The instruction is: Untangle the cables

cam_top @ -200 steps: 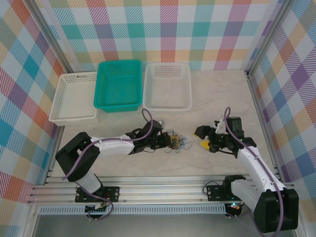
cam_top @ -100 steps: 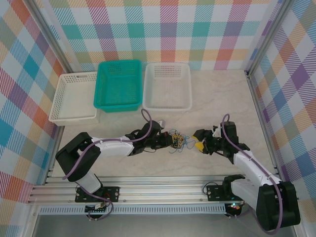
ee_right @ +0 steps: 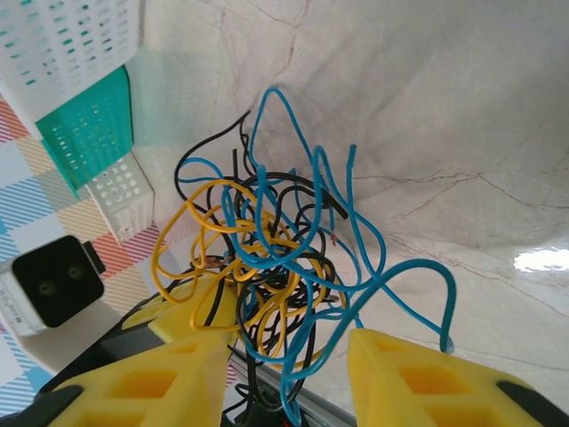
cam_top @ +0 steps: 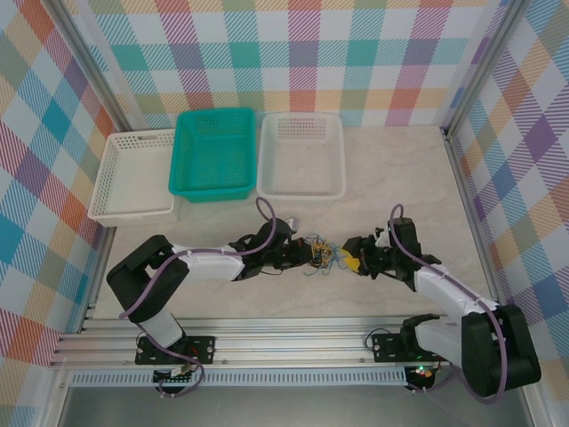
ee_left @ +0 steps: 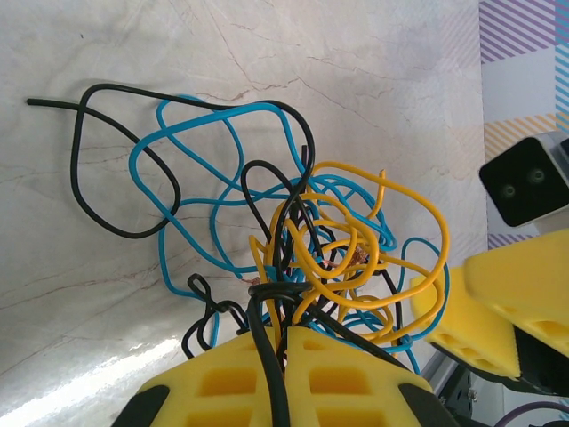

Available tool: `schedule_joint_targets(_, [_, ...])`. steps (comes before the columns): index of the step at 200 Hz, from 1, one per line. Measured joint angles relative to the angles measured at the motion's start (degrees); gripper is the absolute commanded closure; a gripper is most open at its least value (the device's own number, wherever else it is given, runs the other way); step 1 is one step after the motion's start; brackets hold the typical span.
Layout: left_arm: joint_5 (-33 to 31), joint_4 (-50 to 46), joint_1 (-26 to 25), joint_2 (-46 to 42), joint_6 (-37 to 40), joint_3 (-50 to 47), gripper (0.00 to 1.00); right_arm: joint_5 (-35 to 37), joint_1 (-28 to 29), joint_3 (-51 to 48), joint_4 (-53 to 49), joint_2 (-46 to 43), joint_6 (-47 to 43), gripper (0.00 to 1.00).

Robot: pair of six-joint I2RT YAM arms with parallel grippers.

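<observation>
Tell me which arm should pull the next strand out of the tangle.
Right. The left gripper is shut on a black strand of the cables, anchoring the clump. The right gripper is open with blue and yellow loops between its jaws, so it likely just needs to close and pull.

The cables formed a single tangled clump of thin blue, black and yellow wires, lying on the surface near its front middle. The yellow coils were bunched tightly at the core, interlaced with black and blue strands. The blue loops spread wider and flatter around that core. One black strand looped outward, its free end resting on the surface. Another black strand was pinched between the closed jaws of the left gripper.
</observation>
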Motion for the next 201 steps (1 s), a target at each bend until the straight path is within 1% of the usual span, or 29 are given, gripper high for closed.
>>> schedule_joint_targets(28, [0.0,0.1,-0.1,0.1,-0.2,0.0,1.00,1.4,1.4,0.0,1.5,2.2,0.1,0.83])
schedule_joint_targets(33, [0.0,0.1,-0.1,0.1,-0.3,-0.2,1.00,1.6,1.4,0.0,1.5,2.2,-0.1,0.88])
schedule_joint_targets(40, [-0.1,0.1,-0.2,0.1,-0.4,-0.4,1.00,2.3,1.6,0.0,1.7,2.1,-0.4,1.00])
schedule_joint_targets(42, [-0.2,0.1,-0.2,0.1,-0.6,-0.4,0.99,2.5,1.6,0.0,1.8,2.1,-0.2,1.00])
schedule_joint_targets(54, [-0.6,0.0,-0.2,0.1,-0.9,-1.2,0.84,3.5,1.7,0.1,1.8,1.9,-1.2,1.00])
schedule_joint_targets(66, [-1.3,-0.2,-0.2,0.1,-1.0,-2.0,0.63,4.3,1.8,0.2,1.5,1.7,-2.3,1.00])
schedule_joint_targets(73, [-1.8,-0.4,-0.2,0.1,-1.2,-2.4,0.52,4.5,1.9,0.5,1.3,1.7,-3.3,1.00])
schedule_joint_targets(90, [-3.2,-2.3,-0.4,-0.6,-1.0,-2.7,0.40,4.7,2.2,1.6,0.6,1.7,-5.5,1.00])
schedule_joint_targets(100, [-4.9,-3.9,-0.8,-1.9,0.8,-2.6,0.31,4.7,2.6,2.6,0.1,1.9,-6.8,1.00])
schedule_joint_targets(110, [-7.7,-6.3,-1.8,-3.9,2.1,-2.6,0.21,4.7,3.1,3.9,-0.6,2.1,-8.0,1.00])
schedule_joint_targets(113, [-8.7,-7.2,-2.4,-4.8,3.7,-2.5,0.19,4.7,3.3,4.4,-0.7,2.2,-8.5,1.00])
schedule_joint_targets(117, [-10.2,-8.1,-3.0,-5.6,3.9,-2.4,0.17,4.6,3.4,4.8,-0.8,2.3,-8.9,1.00])
schedule_joint_targets(125, [-13.2,-10.6,-4.9,-7.5,6.6,-1.6,0.15,4.5,3.7,5.8,-0.8,2.7,-9.6,1.00])
schedule_joint_targets(144, [-19.3,-14.8,-9.7,-9.6,13.0,1.8,0.15,4.4,4.1,8.0,-1.0,3.5,-11.0,1.00])
schedule_joint_targets(162, [-23.5,-15.8,-12.9,-10.0,19.6,4.4,0.19,4.2,4.3,9.9,-2.2,4.3,-11.9,1.00])
schedule_joint_targets(182, [-26.5,-16.7,-14.2,-9.8,25.1,5.6,0.22,3.8,4.4,11.1,-3.0,4.5,-12.3,1.00])
schedule_joint_targets(201, [-28.7,-16.7,-14.3,-7.9,28.8,6.8,0.25,3.5,4.4,11.8,-3.8,4.5,-12.3,1.00])
